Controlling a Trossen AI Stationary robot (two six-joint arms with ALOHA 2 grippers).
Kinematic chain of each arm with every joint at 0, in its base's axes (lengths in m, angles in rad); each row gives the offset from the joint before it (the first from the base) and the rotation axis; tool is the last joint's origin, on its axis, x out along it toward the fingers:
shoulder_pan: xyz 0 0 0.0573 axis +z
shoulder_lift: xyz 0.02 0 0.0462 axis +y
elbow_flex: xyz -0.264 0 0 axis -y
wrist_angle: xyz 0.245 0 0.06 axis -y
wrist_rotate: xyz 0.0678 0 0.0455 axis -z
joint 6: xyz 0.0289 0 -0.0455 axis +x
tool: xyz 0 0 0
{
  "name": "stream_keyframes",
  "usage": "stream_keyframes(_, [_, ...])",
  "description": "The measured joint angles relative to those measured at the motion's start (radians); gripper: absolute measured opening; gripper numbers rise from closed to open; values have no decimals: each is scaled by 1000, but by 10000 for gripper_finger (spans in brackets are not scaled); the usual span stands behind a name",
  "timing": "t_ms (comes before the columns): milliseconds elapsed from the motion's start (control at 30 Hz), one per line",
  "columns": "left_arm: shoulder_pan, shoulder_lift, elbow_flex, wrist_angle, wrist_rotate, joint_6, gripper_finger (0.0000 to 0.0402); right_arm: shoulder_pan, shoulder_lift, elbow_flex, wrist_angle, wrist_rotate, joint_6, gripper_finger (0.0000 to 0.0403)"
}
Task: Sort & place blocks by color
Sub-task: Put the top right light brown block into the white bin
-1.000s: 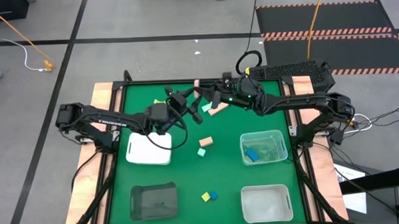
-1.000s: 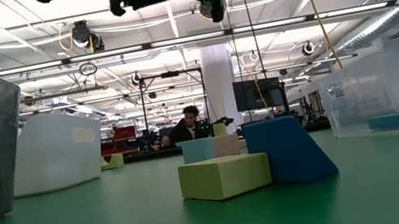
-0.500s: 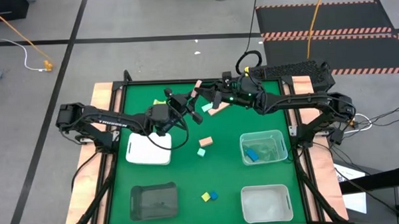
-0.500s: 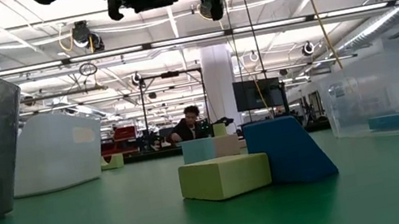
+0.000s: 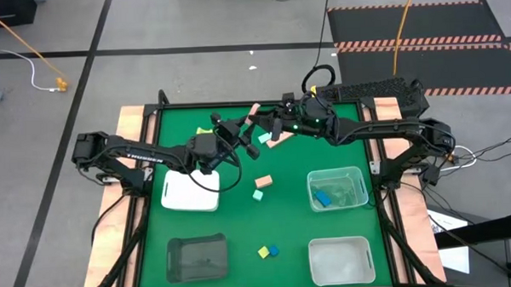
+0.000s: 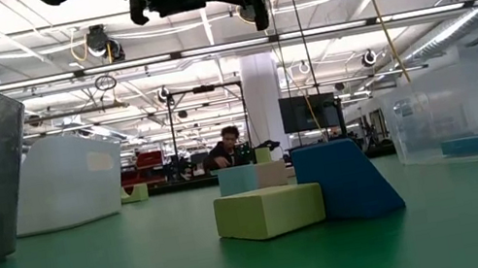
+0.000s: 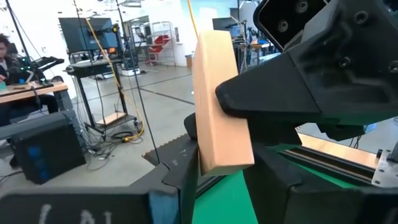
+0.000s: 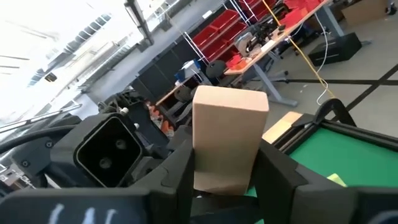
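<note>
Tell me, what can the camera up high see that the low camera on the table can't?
Only the high view shows the left gripper and the right gripper meeting at the back of the table, both holding one pink bar. It also shows the grey floor around the table.

Only the low view shows the big room behind the table, with ceiling lights and a person sitting far away.

Both show the green table, the yellow block with the blue block beside it, and the white tray.
</note>
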Motion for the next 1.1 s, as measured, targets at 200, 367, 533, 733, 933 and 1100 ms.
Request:
stream_keyframes(200, [0,0,0,-4,-1,0,109,-3,0,0,-15,1,-8,111])
stream_keyframes(367, [0,-2,0,-13,-10,7,62,-3,0,0,-36,11,-22,111])
stream_keyframes(533, [1,-2,1,-56,-8,-4,61,-3,0,-1,-59,6,-65,119])
stream_keyframes(733, [-1,-3,3,-103,-9,-68,61,-6,-13,-2,-93,-14,-173,233])
stream_keyframes(933, [-4,-19,8,-122,-33,-107,61,-54,-102,-8,-324,2,-255,302])
stream_keyframes(1100, [-11,-43,6,-162,-33,-142,61,-90,-201,-5,-610,2,-322,312])
